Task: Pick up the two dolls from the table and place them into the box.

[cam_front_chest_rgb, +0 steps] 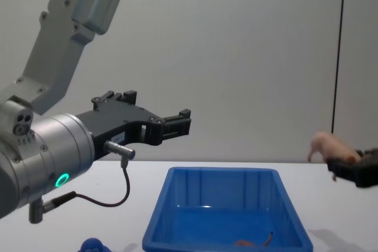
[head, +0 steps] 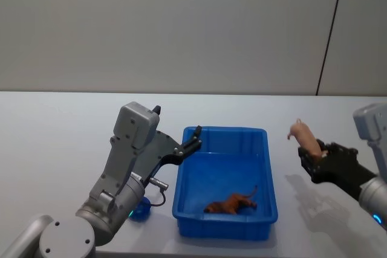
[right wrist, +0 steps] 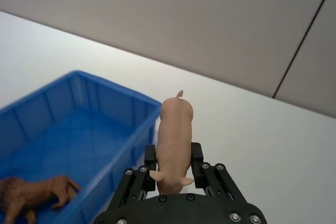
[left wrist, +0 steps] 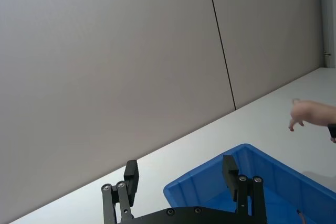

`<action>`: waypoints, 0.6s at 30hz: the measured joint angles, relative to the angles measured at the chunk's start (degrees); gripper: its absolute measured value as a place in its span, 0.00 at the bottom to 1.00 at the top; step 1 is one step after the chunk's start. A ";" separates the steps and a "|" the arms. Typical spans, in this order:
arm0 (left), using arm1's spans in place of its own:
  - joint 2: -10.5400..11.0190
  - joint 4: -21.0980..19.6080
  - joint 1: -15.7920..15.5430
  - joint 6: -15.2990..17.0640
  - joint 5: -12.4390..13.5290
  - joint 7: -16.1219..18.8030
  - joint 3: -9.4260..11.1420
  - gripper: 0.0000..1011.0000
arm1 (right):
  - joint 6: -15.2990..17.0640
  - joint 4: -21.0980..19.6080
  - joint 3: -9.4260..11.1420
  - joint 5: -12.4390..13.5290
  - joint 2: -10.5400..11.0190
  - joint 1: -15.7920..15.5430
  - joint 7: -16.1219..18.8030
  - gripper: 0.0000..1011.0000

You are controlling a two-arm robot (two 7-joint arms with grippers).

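Head view: pink pig held aloft beside the blue bin

A flat white bench (head: 54, 149) carries a rectangular bright-blue plastic bin (head: 225, 130) with sloping sides. The grey left arm reaches in from the bin's left. Its black left end effector (head: 193, 139) hangs above the bin's far left rim, fingers spread with nothing between them. To the right of the bin, raised clear of the bench, the right end effector (head: 315, 151) is clamped on a small pink plastic pig (head: 304, 134), whose body sticks out beyond the fingers. A brown plastic animal figurine (head: 233, 203) lies on the bin's floor toward the near end. A small rounded dark-blue toy (head: 140, 211) sits on the bench just beside the bin's near left corner.
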 joint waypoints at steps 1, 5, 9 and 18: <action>0.00 0.00 0.00 0.00 0.00 0.00 0.00 0.99 | -0.11 -0.18 0.01 0.08 -0.06 0.21 0.26 0.37; 0.00 0.00 0.00 0.00 0.00 0.00 0.00 0.99 | -0.28 -0.69 -0.07 0.29 -0.45 1.09 1.72 0.36; 0.00 0.00 0.00 0.00 0.00 0.00 0.00 0.99 | 0.27 -0.91 -0.59 0.24 -1.15 2.14 3.51 0.37; 0.00 0.00 0.00 0.00 0.00 0.00 0.00 0.99 | 2.70 0.01 -2.47 -1.69 -3.05 3.83 6.24 0.37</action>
